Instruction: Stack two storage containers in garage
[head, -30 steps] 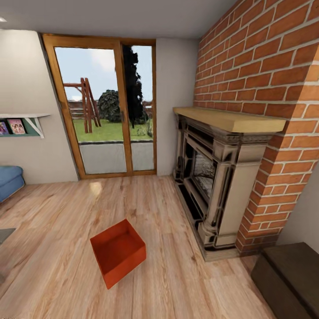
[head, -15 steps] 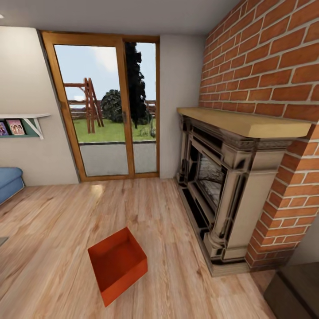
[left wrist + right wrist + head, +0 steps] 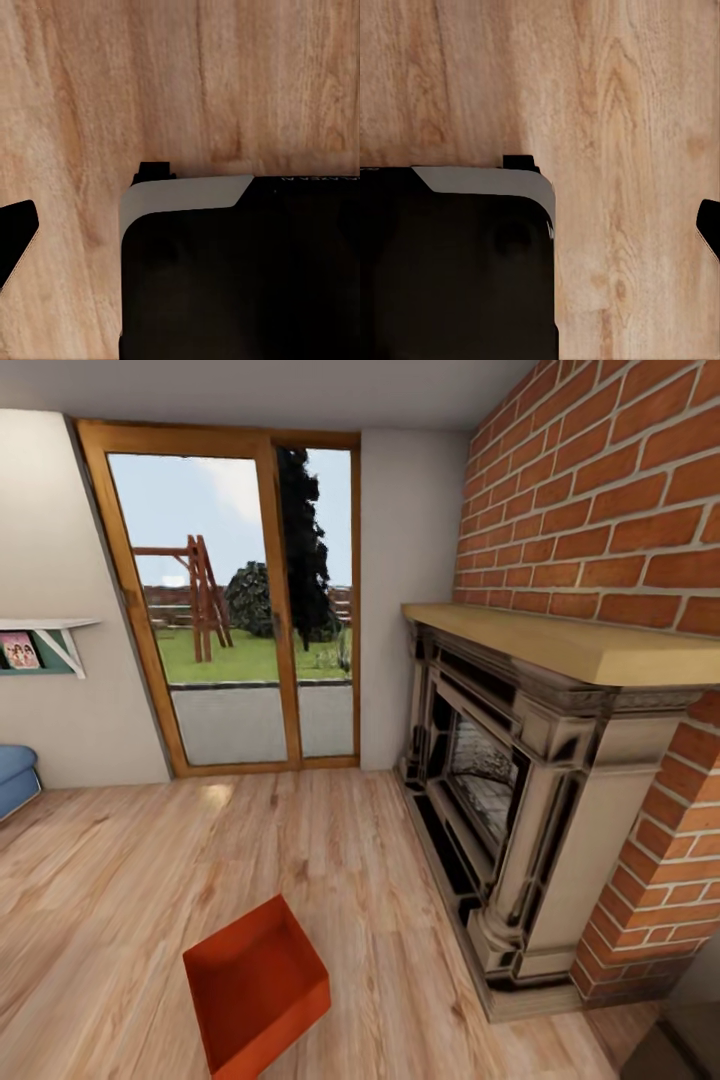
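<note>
One orange-red bin [image 3: 256, 990] sits on the light wood floor [image 3: 120, 880] of the living room, low in the head view at about six o'clock from the glass doors [image 3: 235, 605] and at roughly eight o'clock from the fireplace [image 3: 510, 800]. It is open at the top and turned diagonally to the floor planks, one corner pointing toward the doors and the opposite corner toward the camera; its outline looks close to square, so I cannot tell which axis is the longer one. The brick wall [image 3: 600, 490] rises above the wooden mantel [image 3: 560, 635], a blue sofa [image 3: 15, 780] edges in at nine o'clock, and a small wall shelf [image 3: 45, 645] carries a picture too small to read. In the left wrist view a black, grey-edged body [image 3: 240, 270] lies over the planks, with faint lettering along its top edge — too blurred to read. The right wrist view shows a matching dark body [image 3: 457, 262] above the same flooring. How far either claw is open I cannot tell, nor how the bin lies relative to it.
</note>
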### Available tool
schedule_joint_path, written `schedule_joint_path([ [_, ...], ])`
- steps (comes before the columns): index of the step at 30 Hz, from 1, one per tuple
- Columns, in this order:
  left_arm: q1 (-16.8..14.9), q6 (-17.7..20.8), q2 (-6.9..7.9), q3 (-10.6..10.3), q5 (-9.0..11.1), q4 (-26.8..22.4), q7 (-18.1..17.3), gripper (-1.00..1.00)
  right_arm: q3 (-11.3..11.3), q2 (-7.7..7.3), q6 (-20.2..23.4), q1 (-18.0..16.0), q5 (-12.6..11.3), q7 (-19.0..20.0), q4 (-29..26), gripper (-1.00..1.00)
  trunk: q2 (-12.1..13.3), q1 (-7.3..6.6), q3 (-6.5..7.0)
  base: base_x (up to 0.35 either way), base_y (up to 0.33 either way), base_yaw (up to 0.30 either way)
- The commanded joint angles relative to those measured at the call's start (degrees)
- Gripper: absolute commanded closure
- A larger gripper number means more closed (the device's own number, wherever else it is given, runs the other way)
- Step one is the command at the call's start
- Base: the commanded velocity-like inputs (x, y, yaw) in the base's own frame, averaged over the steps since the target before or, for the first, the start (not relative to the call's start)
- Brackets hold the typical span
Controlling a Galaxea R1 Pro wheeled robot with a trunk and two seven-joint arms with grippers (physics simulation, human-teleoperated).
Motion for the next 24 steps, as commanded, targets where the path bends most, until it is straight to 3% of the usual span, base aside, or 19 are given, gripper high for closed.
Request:
schedule_joint_path([
  [1, -0.04, -0.15, 0.01, 0.12, 0.00, 0.04, -0.13, -1.00, 0.46, 0.06, -0.20, -0.05, -0.42, -0.01, 0.16, -1.00, -0.04, 0.04, -0.07, 0.321, 0.000, 0.000],
  [8, -0.04, -0.15, 0.02, 0.11, -0.03, 0.04, -0.13, -1.00, 0.46, 0.06, -0.18, -0.05, -0.45, -0.01, 0.16, -1.00, -0.04, 0.04, -0.07, 0.289, 0.000, 0.000],
  [13, -0.04, -0.15, 0.08, 0.12, -0.03, 0.04, -0.13, -1.00, 0.46, 0.06, -0.19, -0.05, -0.44, 0.02, 0.16, -1.00, -0.04, 0.04, -0.07, 0.073, 0.000, 0.038],
  [24, -0.04, -0.15, 0.01, 0.12, -0.03, 0.04, -0.13, -1.00, 0.46, 0.06, -0.20, -0.05, -0.42, 0.00, 0.16, -1.00, -0.04, 0.04, -0.07, 0.005, 0.000, 0.243],
])
